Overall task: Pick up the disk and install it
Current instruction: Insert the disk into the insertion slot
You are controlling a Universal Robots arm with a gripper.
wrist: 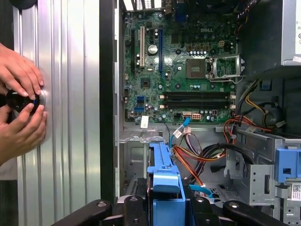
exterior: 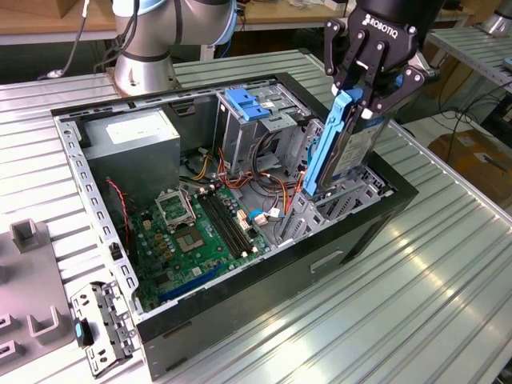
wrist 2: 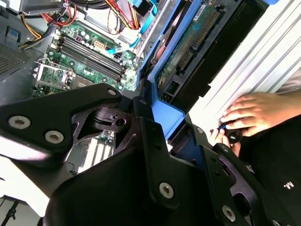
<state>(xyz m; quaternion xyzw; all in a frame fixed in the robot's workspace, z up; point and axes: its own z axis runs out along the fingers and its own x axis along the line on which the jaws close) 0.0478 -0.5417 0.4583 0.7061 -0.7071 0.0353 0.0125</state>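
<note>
The disk, a silver drive in a blue plastic carrier, stands on edge above the drive bay at the case's side, on the exterior view's right. Its lower end sits down among the bay's metal walls. My gripper is shut on the disk's upper end from above. In the first wrist view the blue carrier runs out from between the black fingers. The second wrist view shows the disk's green circuit side and blue frame clamped in my gripper.
The open computer case holds a green motherboard, a grey power-supply box, a drive cage with a blue latch and loose cables. A person's hands rest on the ribbed table beside the case. A loose bracket lies near the case's corner.
</note>
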